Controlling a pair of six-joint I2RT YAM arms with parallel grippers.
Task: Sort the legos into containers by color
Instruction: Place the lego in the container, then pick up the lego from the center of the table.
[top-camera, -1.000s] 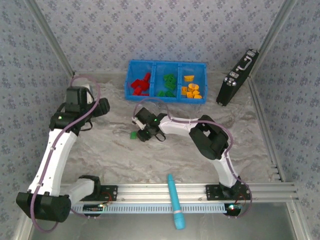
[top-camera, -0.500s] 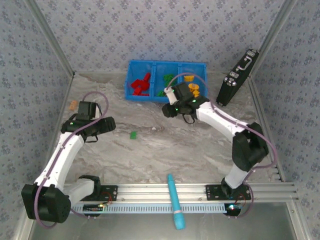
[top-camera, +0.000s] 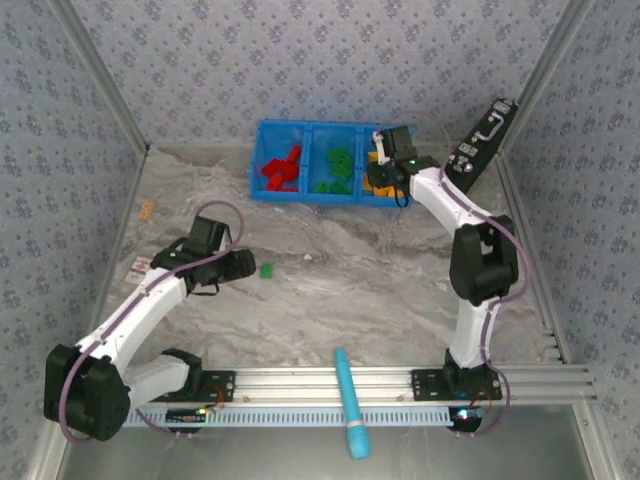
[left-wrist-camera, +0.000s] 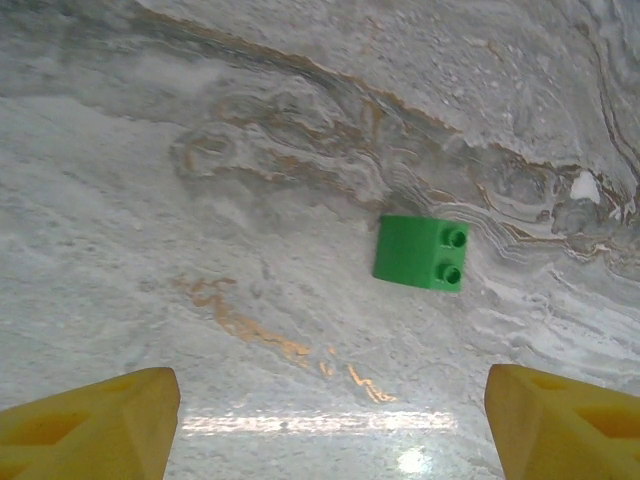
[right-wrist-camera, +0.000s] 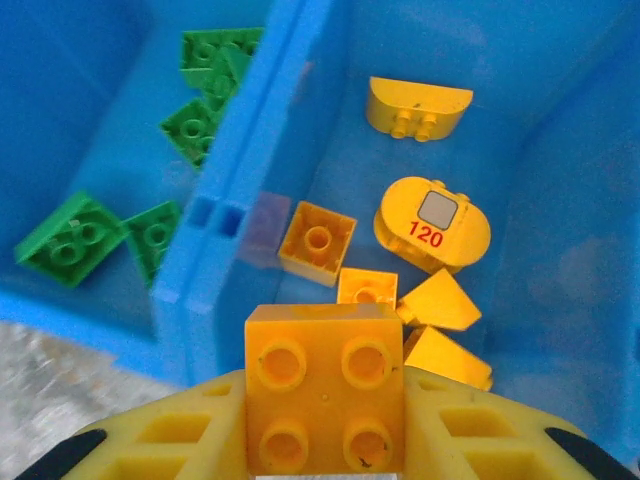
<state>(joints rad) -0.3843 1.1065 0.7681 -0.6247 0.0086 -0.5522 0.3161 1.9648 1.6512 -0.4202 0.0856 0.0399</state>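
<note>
A lone green lego (top-camera: 267, 269) (left-wrist-camera: 421, 252) lies on the marble table. My left gripper (top-camera: 243, 264) (left-wrist-camera: 330, 420) hovers just left of it, open, nothing between its yellow fingers (left-wrist-camera: 95, 425). The blue bin (top-camera: 262, 128) holds red legos (top-camera: 282, 168) in its left compartment, green legos (top-camera: 333, 169) (right-wrist-camera: 95, 236) in the middle and yellow-orange legos (right-wrist-camera: 432, 225) on the right. My right gripper (top-camera: 383, 178) (right-wrist-camera: 323, 440) hangs over the right compartment, shut on a yellow-orange four-stud lego (right-wrist-camera: 323, 400).
A black box-like device (top-camera: 476, 152) leans against the right wall beside the bin. A teal pen-like cylinder (top-camera: 349, 402) lies across the front rail. A small tan scrap (top-camera: 146, 210) sits near the left wall.
My right gripper has carried the yellow-orange lego from mid-table up to the bin's right compartment. My left arm has swung down and right toward the green lego.
</note>
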